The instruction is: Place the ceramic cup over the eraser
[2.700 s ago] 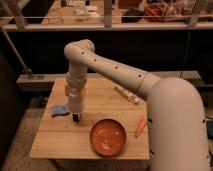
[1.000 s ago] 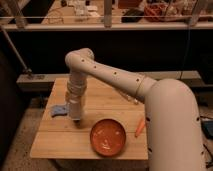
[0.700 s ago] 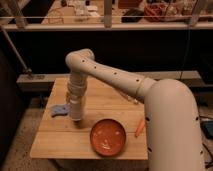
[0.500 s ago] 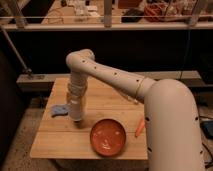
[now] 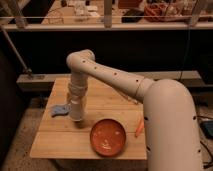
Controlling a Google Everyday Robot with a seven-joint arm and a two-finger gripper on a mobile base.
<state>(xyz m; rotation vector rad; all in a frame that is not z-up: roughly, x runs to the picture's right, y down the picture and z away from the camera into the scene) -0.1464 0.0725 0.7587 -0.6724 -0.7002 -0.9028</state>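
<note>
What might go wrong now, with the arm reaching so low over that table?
The gripper is above the table, next to the blue lump; a sideways drift lower down might shove it.
The orange dish lies close on its other side, so a careless withdrawal might clip it.
The eraser is hidden, so tipping or missing it would go unseen.

Looks like robot lab / test bay, indoors. Small wooden desk [image 5: 55,145] on speckled floor [image 5: 17,150]. At 12 o'clock: metal rail frame [image 5: 107,25], cluttered workbench [image 5: 80,7] behind it. Cable [image 5: 187,42] hanging at 2. Pincer [image 5: 76,119] low over desk, 9 o'clock side.
</note>
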